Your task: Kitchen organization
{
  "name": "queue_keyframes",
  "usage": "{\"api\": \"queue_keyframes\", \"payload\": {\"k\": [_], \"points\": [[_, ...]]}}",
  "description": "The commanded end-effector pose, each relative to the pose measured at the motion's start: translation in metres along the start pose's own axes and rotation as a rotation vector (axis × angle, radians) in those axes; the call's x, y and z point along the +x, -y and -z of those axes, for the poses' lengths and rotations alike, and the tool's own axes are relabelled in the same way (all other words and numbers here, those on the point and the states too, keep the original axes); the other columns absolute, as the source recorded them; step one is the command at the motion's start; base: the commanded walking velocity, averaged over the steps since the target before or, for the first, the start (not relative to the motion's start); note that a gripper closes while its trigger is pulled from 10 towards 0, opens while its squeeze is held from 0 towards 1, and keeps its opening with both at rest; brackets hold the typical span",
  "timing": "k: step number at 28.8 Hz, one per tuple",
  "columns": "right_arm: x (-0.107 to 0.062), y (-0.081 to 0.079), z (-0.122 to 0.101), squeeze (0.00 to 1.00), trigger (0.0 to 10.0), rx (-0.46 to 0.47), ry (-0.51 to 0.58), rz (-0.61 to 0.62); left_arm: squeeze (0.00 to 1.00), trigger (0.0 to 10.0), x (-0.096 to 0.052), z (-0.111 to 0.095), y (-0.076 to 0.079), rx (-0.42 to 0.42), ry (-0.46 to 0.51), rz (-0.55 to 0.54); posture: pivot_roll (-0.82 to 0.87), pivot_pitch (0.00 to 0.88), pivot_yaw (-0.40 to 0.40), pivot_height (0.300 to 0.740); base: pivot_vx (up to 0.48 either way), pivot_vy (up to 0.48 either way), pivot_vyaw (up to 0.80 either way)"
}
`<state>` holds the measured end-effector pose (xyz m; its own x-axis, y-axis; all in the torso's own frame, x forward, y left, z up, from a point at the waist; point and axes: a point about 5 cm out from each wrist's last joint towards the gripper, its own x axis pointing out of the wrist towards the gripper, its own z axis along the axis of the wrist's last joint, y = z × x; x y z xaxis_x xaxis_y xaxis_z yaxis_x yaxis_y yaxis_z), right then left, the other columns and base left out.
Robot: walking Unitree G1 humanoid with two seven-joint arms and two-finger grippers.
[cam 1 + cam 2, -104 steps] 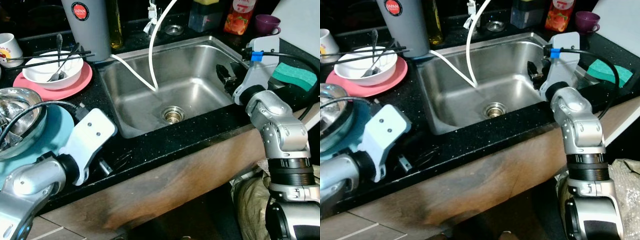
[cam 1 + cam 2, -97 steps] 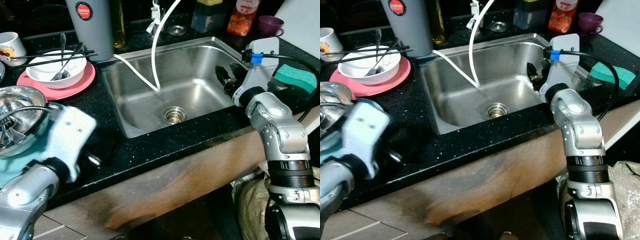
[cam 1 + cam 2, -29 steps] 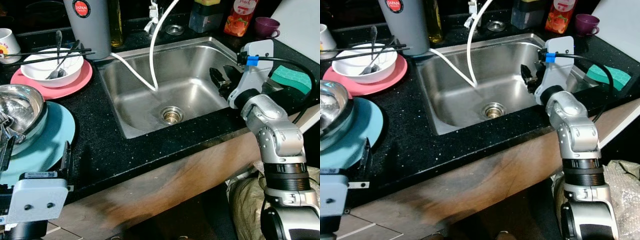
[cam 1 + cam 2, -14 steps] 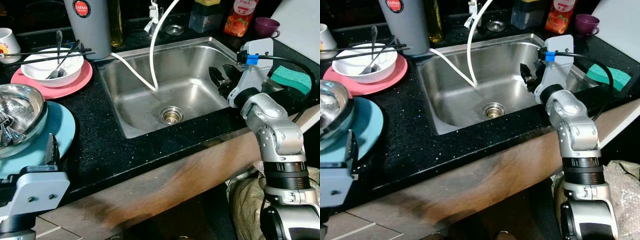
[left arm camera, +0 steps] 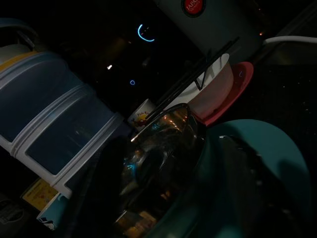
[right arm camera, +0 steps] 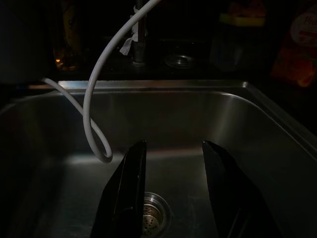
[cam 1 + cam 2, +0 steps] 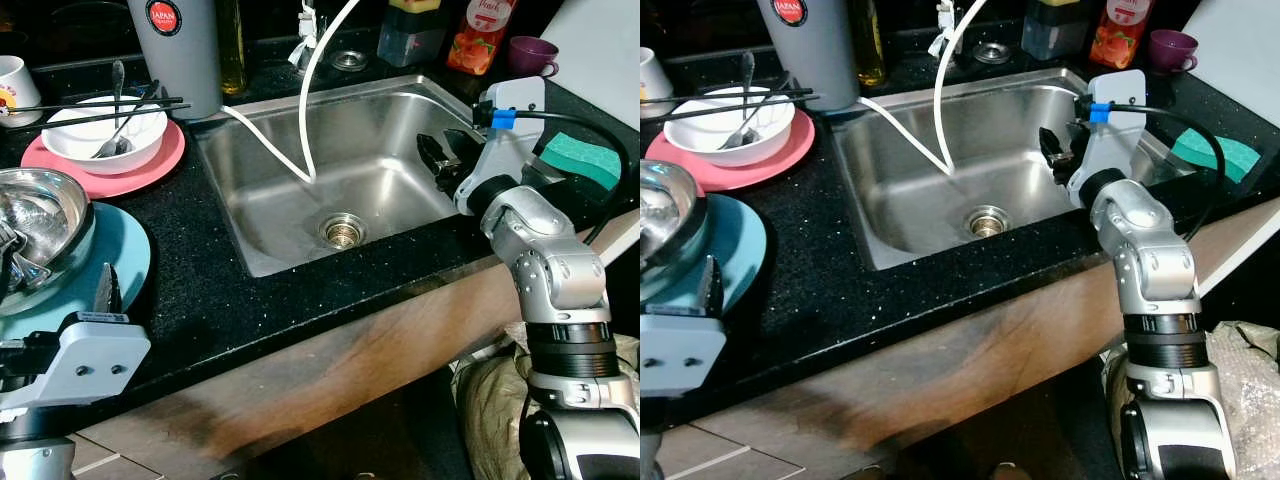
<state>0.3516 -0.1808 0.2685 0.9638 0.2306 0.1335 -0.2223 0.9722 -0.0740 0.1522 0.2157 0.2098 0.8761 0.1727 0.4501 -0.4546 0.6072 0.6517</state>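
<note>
Looking at it, I'm barely started: sink (image 7: 300,150) holds nothing but the hose. Right gripper (image 6: 173,163) hovers over its right side, fingers spread, holding nothing. Steel bowl (image 7: 35,215) on the teal plate (image 7: 120,265) waits left of the sink, left gripper (image 7: 108,292) at the plate's rim, its fingers spread.

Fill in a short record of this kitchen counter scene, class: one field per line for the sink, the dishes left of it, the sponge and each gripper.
sink: steel basin, white hose looping into it, drain at the bottom
pink plate: left of the sink, white bowl on it with a spoon and chopsticks
teal plate: near counter edge, steel bowl on it
green sponge: counter right of the sink
left gripper: at the teal plate's near edge
right gripper: open, over the sink's right side
</note>
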Motion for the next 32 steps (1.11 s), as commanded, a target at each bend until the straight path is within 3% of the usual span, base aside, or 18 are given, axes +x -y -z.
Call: {"api": "queue_keyframes", "payload": {"k": [1, 2, 18, 19, 20, 21, 23, 24, 25, 26, 27, 28, 29, 30, 31, 32], "points": [[0.001, 0.001, -0.003, 0.00, 10.0, -0.008, 0.010, 0.008, 0.00, 6.8, 0.001, 0.003, 0.001, 0.021, -0.012, 0.020, 0.05, 0.103, -0.063, 0.740, 0.000, 0.000, 0.00], [0.001, 0.001, -0.003, 0.00, 10.0, -0.008, 0.011, 0.008, 0.00, 10.0, 0.002, 0.003, 0.001, 0.025, -0.008, 0.022, 0.05, 0.103, -0.063, 0.740, 0.000, 0.000, 0.00], [0.002, 0.002, -0.005, 0.00, 10.0, -0.010, 0.018, 0.008, 0.00, 10.0, 0.009, -0.002, 0.002, 0.043, 0.018, 0.031, 0.05, 0.100, -0.064, 0.740, 0.000, 0.000, 0.00], [0.002, 0.002, -0.005, 0.00, 10.0, -0.011, 0.018, 0.008, 0.00, 8.4, 0.010, -0.002, 0.002, 0.041, 0.018, 0.032, 0.05, 0.100, -0.064, 0.740, 0.000, 0.000, 0.00], [0.002, 0.002, -0.005, 0.00, 10.0, -0.011, 0.019, 0.008, 0.00, 3.9, 0.010, -0.002, 0.002, 0.039, 0.018, 0.033, 0.05, 0.098, -0.065, 0.740, 0.000, 0.000, 0.00], [0.002, 0.002, -0.005, 0.00, 10.0, -0.011, 0.020, 0.007, 0.00, 2.8, 0.011, -0.002, 0.002, 0.039, 0.019, 0.034, 0.05, 0.098, -0.065, 0.740, 0.000, 0.000, 0.00], [0.002, 0.002, -0.005, 0.00, 10.0, -0.011, 0.020, 0.006, 0.00, 3.1, 0.012, -0.002, 0.002, 0.039, 0.019, 0.035, 0.05, 0.095, -0.066, 0.740, 0.000, 0.000, 0.00], [0.002, 0.002, -0.006, 0.00, 10.0, -0.011, 0.021, 0.006, 0.00, 9.5, 0.012, -0.003, 0.003, 0.040, 0.019, 0.035, 0.05, 0.095, -0.066, 0.740, 0.000, 0.000, 0.00], [0.002, 0.001, -0.006, 0.00, 10.0, -0.011, 0.022, 0.005, 0.00, 6.7, 0.012, -0.003, 0.003, 0.040, 0.019, 0.036, 0.05, 0.093, -0.066, 0.740, 0.000, 0.000, 0.00], [0.002, 0.001, -0.006, 0.00, 10.0, -0.011, 0.023, 0.005, 0.00, 6.7, 0.013, -0.003, 0.003, 0.040, 0.019, 0.036, 0.05, 0.092, -0.067, 0.740, 0.000, 0.000, 0.00], [0.003, 0.001, -0.006, 0.00, 10.0, -0.011, 0.023, 0.004, 0.00, 2.0, 0.013, -0.003, 0.003, 0.039, 0.020, 0.036, 0.05, 0.092, -0.067, 0.740, 0.000, 0.000, 0.00], [0.003, 0.001, -0.006, 0.00, 10.0, -0.012, 0.024, 0.004, 0.00, 3.1, 0.013, -0.004, 0.003, 0.038, 0.021, 0.035, 0.05, 0.090, -0.067, 0.740, 0.000, 0.000, 0.00], [0.003, 0.001, -0.006, 0.00, 10.0, -0.012, 0.024, 0.004, 0.00, 3.1, 0.013, -0.004, 0.003, 0.038, 0.021, 0.035, 0.05, 0.090, -0.067, 0.740, 0.000, 0.000, 0.00], [0.003, 0.001, -0.007, 0.00, 10.0, -0.013, 0.024, 0.003, 0.00, 4.2, 0.014, -0.004, 0.003, 0.037, 0.022, 0.035, 0.05, 0.089, -0.068, 0.740, 0.000, 0.000, 0.00], [0.003, 0.001, -0.007, 0.00, 10.0, -0.013, 0.025, 0.003, 0.00, 6.8, 0.014, -0.004, 0.004, 0.036, 0.023, 0.034, 0.05, 0.087, -0.069, 0.740, 0.000, 0.000, 0.00], [0.003, 0.001, -0.007, 0.00, 10.0, -0.013, 0.025, 0.003, 0.00, 6.8, 0.014, -0.004, 0.004, 0.036, 0.023, 0.034, 0.05, 0.087, -0.069, 0.740, 0.000, 0.000, 0.00]]}}
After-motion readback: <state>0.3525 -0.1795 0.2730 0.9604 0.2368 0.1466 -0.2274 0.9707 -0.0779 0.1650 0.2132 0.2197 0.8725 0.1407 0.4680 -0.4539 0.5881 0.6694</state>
